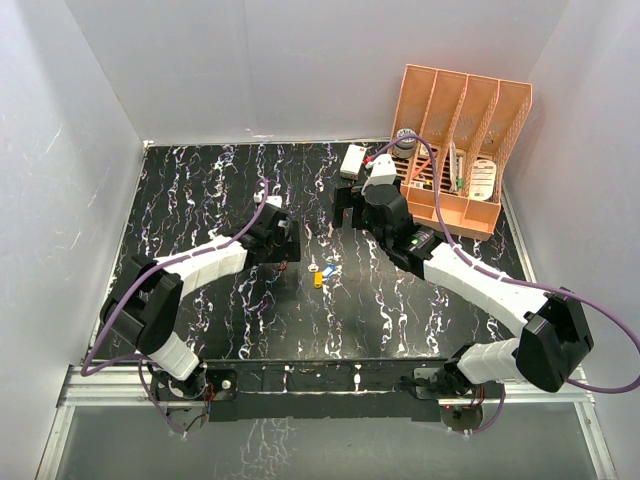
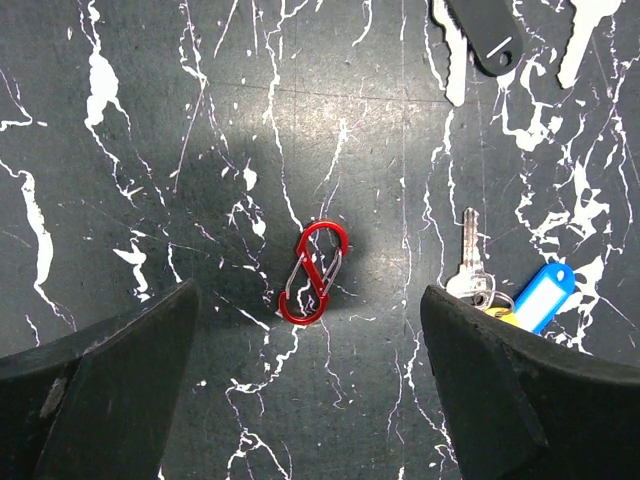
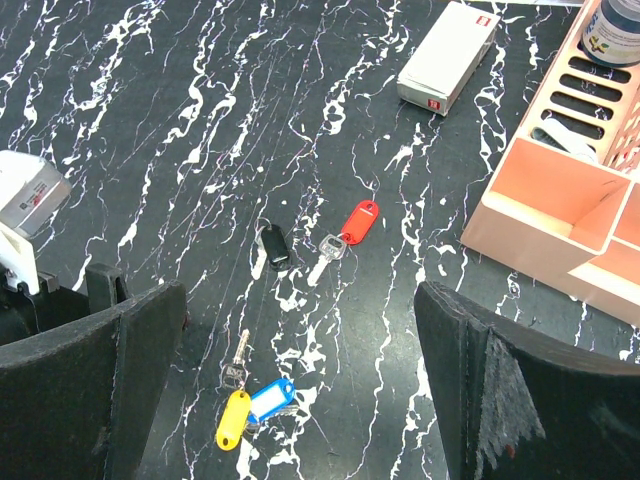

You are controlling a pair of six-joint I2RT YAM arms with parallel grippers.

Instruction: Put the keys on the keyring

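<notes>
The keyring (image 2: pixel 313 273), a small red S-shaped clip, lies flat on the black marble table, just ahead of my open, empty left gripper (image 2: pixel 315 400). Right of it lie a silver key (image 2: pixel 468 262) and a blue tag (image 2: pixel 545 296). In the right wrist view, yellow-tagged (image 3: pixel 233 418) and blue-tagged (image 3: pixel 270 398) keys lie between the fingers of my open, empty right gripper (image 3: pixel 300 395). A red-tagged key (image 3: pixel 358 224) and a black-tagged key (image 3: pixel 273 246) lie farther ahead. In the top view the key cluster (image 1: pixel 321 272) lies between the left gripper (image 1: pixel 283 245) and right gripper (image 1: pixel 347 210).
A white rectangular box (image 3: pixel 448 55) lies at the back of the table. An orange slotted file organiser (image 1: pixel 462 150) stands at the back right and holds a few items. White walls enclose the black marble table (image 1: pixel 200 190).
</notes>
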